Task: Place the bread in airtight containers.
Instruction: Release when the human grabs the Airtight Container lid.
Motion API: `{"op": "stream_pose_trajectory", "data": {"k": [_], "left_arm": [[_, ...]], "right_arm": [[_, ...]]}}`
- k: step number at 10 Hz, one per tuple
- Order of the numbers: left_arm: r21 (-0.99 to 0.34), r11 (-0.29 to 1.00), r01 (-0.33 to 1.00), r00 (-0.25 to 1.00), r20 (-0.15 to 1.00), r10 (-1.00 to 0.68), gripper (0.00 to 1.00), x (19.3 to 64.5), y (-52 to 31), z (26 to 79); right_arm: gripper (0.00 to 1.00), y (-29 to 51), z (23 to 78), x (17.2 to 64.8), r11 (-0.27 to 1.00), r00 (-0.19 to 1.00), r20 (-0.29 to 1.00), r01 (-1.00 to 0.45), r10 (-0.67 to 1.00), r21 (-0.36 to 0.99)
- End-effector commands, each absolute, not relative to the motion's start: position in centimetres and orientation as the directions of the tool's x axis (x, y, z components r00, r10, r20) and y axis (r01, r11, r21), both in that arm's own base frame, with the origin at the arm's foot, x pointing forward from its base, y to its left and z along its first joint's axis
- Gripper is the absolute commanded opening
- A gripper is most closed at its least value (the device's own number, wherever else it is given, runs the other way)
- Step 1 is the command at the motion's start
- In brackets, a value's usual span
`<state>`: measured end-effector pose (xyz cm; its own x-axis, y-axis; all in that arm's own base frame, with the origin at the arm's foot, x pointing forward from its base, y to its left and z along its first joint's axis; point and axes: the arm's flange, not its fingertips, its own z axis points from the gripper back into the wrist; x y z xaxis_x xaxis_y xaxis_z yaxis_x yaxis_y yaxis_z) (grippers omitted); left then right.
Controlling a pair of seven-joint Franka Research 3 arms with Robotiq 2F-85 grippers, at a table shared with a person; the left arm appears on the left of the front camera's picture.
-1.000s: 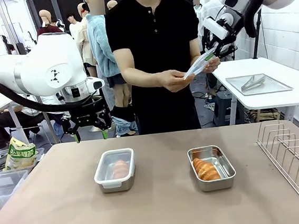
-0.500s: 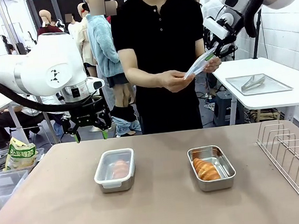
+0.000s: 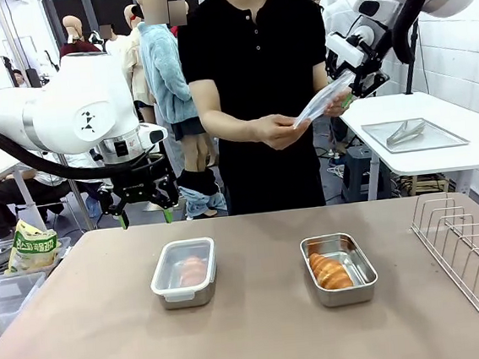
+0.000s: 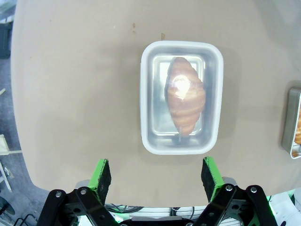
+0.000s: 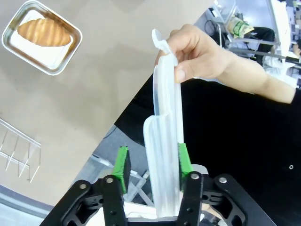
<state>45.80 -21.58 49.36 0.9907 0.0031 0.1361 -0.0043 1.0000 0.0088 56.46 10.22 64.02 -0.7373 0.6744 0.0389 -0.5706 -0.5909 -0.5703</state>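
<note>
Handover: right gripper [image 5: 150,165] releasing translucent whitish plastic lid [image 5: 162,155] held by person's hand [image 5: 197,59], apparently for open steel tub [image 3: 340,268]; left gripper [image 4: 155,175] spread, idle

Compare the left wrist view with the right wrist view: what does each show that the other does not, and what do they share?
Left wrist alone: the lidded container with a croissant under its translucent lid, beyond the open left gripper.
Right wrist alone: the person's hand holding the loose lid between the right gripper fingers, and a wire rack.
Shared: the tan table and the open container.
</note>
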Motion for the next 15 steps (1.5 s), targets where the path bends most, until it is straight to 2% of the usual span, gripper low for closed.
{"op": "stream_pose_trajectory", "data": {"k": [1,15], "left_arm": [[0.009,1.000,-0.005,0.990,0.139,0.004,1.00,45.80,-21.42,49.50],[0.009,1.000,-0.005,0.990,0.139,0.004,1.00,45.80,-21.42,49.50]], "right_arm": [[1.00,10.48,64.19,56.51,-0.581,-0.720,0.038,-0.589,0.693,-0.561],[1.00,10.33,64.57,56.27,-0.587,-0.735,0.035,-0.568,0.677,-0.576]]}}
